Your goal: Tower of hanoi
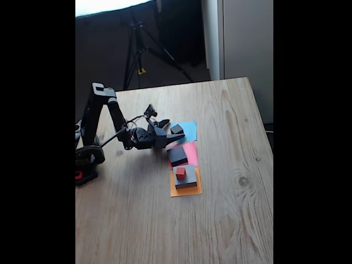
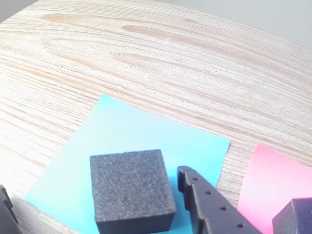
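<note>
Wrist view cuts off much: one dark finger rises from the bottom edge just right of the small dark block, a sliver of the other finger shows at the lower left corner, and the block sits free between them, touched by neither as far as can be seen. Gripper spread open, holding nothing, low over the blue paper square. In the fixed view the fingertips blur into the block and cannot be cleanly separated from it. Block rests flat on the blue square, toward its near edge in the wrist view. At the wrist view's lower right a corner of the middle dark block is cropped by the frame, on the pink paper square. Fixed view shows that block whole on the pink square, and below it the largest dark block on the orange paper square, with the tiny red cube on top, toward its left side. The three papers run in a column on the wooden table, nearly touching. Arm base stands at the table's left edge. Behind the table, a dark tripod against a dim backdrop, detail hard to make out; black bars flank the fixed picture.
</note>
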You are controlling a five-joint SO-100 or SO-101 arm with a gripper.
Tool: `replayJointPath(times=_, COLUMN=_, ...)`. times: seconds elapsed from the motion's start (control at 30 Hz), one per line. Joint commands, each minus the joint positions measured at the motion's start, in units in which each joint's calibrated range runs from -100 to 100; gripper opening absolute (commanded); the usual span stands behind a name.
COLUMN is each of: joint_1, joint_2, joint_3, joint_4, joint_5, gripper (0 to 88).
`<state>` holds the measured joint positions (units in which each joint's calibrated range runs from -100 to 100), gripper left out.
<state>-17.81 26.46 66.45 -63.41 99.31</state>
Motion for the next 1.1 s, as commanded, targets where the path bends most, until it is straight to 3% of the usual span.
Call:
replayJointPath(times=0.0, joint_1=-1.2, joint_2=-0.3, joint_3=-0.4, joint_4=-1.0, joint_5=0.7, gripper=42.4)
replayJointPath(times=0.13, joint_1=-1.4, joint_2=-0.5, joint_3=0.1, joint_4=-1.0, joint_5=0.7, gripper=39.6)
replayJointPath(times=0.3, joint_1=-1.4, joint_2=-0.6, joint_3=1.3, joint_4=-0.9, joint_5=0.7, gripper=30.1)
replayJointPath(times=0.57, joint_1=-1.0, joint_2=-1.0, joint_3=1.9, joint_4=-1.1, joint_5=0.7, gripper=25.5)
replayJointPath(times=1.07, joint_1=-1.5, joint_2=-1.6, joint_3=1.7, joint_4=-1.5, joint_5=0.7, gripper=30.3)
